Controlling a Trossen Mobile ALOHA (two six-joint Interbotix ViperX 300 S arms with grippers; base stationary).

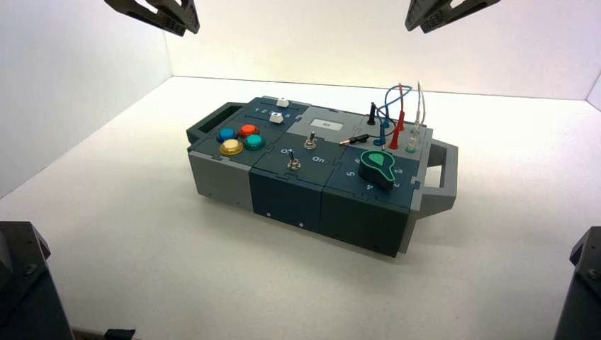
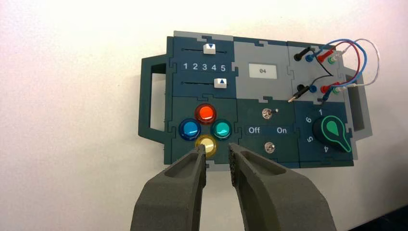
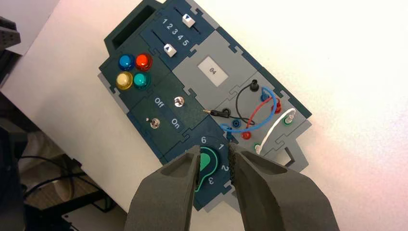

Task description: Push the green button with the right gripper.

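Jaws parted and empty, the right gripper (image 1: 417, 30) hangs raised, well apart from the green button (image 1: 254, 142). The button sits near the box's (image 1: 287, 200) left end, beside red (image 1: 249, 130), blue (image 1: 227, 134) and yellow buttons (image 1: 231, 146); the left gripper (image 1: 189, 32) hovers, also raised, over the worktop (image 1: 212, 276).
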